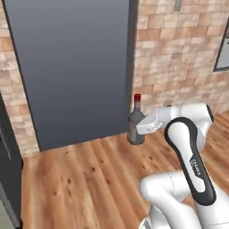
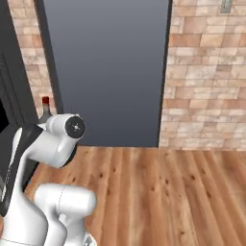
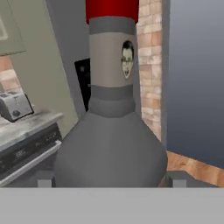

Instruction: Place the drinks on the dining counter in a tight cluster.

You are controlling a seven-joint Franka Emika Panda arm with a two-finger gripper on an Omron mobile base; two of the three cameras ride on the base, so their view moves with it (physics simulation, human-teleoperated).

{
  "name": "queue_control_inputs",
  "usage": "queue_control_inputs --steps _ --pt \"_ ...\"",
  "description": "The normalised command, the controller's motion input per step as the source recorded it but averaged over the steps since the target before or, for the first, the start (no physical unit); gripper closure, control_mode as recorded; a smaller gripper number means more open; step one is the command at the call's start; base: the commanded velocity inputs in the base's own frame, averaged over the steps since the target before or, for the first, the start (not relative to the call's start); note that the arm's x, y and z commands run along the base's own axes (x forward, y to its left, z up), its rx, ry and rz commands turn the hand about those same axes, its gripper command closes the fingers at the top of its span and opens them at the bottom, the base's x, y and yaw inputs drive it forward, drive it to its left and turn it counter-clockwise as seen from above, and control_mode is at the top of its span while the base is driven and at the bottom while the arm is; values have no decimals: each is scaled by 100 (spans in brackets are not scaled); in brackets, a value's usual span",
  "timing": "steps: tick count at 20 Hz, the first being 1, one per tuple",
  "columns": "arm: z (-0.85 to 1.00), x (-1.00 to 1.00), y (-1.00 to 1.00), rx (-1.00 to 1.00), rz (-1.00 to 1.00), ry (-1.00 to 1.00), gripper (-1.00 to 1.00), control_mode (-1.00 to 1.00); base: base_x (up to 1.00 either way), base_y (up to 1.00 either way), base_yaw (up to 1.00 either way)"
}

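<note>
A dark grey bottle (image 1: 134,124) with a red cap, one of the drinks, hangs upright above the wooden floor. My gripper (image 1: 144,128) is shut on its wide lower body. In the hand view the bottle (image 3: 111,131) stands close up, with a small face label on its neck, and my gripper (image 3: 109,181) has one grey fingertip at each side of its base. In the right base view the bottle's red cap and neck (image 2: 45,109) rise just behind my arm. The dining counter is out of view.
A large dark grey panel (image 1: 71,67) and a brick wall (image 1: 179,58) stand ahead, with wooden floor (image 1: 89,179) below. A dark appliance (image 1: 6,170) is at the left. In the hand view a toaster (image 3: 15,106) sits on the kitchen worktop (image 3: 30,124).
</note>
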Motion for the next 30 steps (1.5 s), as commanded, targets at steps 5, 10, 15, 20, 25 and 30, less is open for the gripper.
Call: queue_control_inputs --steps 5,10,15,20,25,30 --pt "0 0 0 0 0 0 100 100 25 23 -87" --pt "0 0 0 0 0 0 100 100 20 24 -90" --pt "0 0 0 0 0 0 100 100 15 21 -92" --pt "0 0 0 0 0 0 100 100 44 36 -73" --pt "0 0 0 0 0 0 100 100 100 34 -25" --pt "0 0 0 0 0 0 100 100 100 0 -8"
